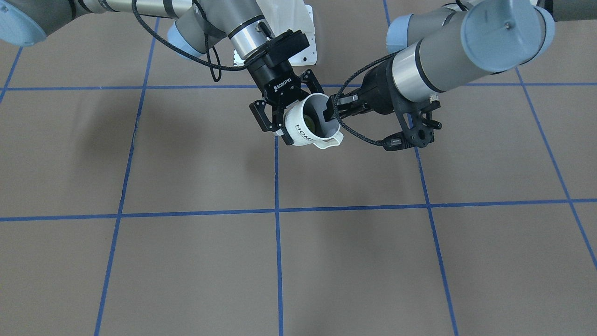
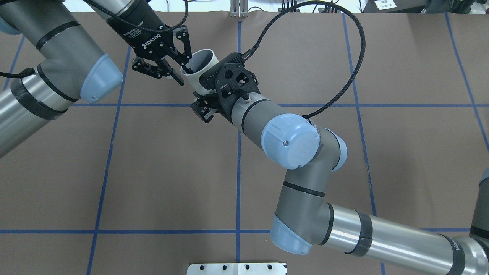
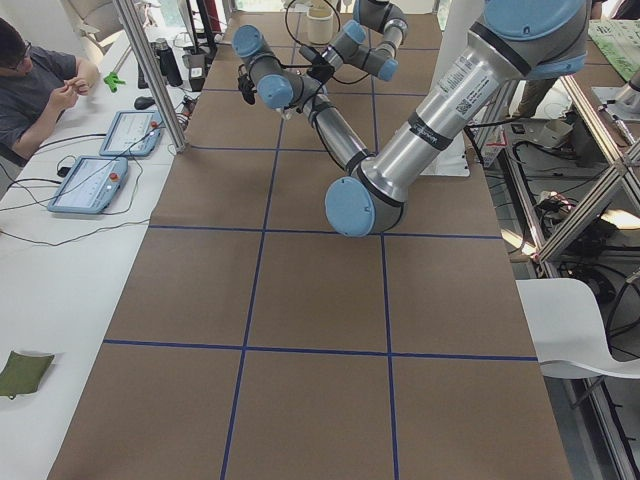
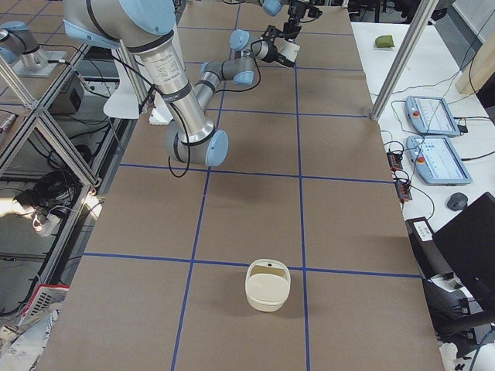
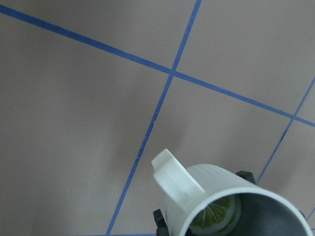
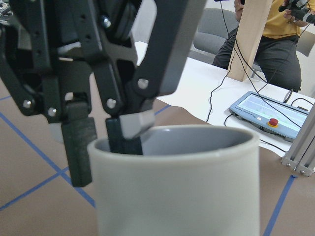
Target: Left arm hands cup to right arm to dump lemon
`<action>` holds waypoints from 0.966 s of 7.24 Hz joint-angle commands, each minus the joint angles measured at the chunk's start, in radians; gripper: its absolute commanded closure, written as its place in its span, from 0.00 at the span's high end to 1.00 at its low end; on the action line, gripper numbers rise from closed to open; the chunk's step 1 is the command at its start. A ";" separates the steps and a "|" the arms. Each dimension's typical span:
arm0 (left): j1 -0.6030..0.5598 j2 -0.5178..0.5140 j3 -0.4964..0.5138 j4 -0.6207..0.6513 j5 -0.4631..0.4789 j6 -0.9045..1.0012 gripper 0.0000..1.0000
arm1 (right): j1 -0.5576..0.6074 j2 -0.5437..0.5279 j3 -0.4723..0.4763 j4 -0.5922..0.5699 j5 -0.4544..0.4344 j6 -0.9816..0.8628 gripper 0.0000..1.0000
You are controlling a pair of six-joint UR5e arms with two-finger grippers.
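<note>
Cup hangs in mid-air between the two grippers, over the brown table with its blue tape grid, far out from the white base plate.

In the front-facing view, the right arm comes in on the left. The splayed fingers of the right gripper, printed "ROBOTIQ", stand on either side of the cup body, close against its wall. I cannot tell whether they actually press on it.

The cup is cream-white and lies tilted on its side, with "HOME" on its wall and the squarish handle pointing down toward the table. Its grey inside faces the left gripper, and a yellow-green lemon slice sits at the bottom.

To the right of the cup, the left gripper pinches the rim, one finger inside the mouth and one outside. The left arm carries a looping braided cable.

Along the operators' side, a white bench holds two pendants, with a seated person beside an aluminium post. A cream tub sits on the table well apart from the arms, toward the end on the robot's right. A white chair stands off the table on the robot's side.
</note>
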 commanded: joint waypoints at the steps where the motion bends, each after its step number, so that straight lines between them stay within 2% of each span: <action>1: -0.001 0.004 -0.006 -0.001 -0.001 0.001 1.00 | 0.000 -0.003 0.004 0.000 0.001 0.011 0.00; 2: -0.006 0.004 -0.006 0.001 0.000 0.001 1.00 | 0.003 -0.006 0.004 -0.005 0.002 0.009 0.00; 3: -0.027 0.005 -0.004 0.001 0.007 0.002 1.00 | 0.018 -0.006 0.013 -0.064 0.002 0.011 0.00; 4: -0.061 0.008 0.006 0.001 0.008 0.008 1.00 | 0.044 -0.038 0.062 -0.175 0.001 0.021 0.00; 5: -0.087 0.010 0.011 0.001 0.010 0.010 1.00 | 0.084 -0.120 0.129 -0.217 -0.001 0.081 0.00; 6: -0.105 0.011 0.025 0.001 0.011 0.013 1.00 | 0.128 -0.176 0.159 -0.215 0.006 0.191 0.00; 7: -0.122 0.011 0.044 -0.001 0.013 0.015 1.00 | 0.148 -0.219 0.168 -0.212 0.012 0.206 0.00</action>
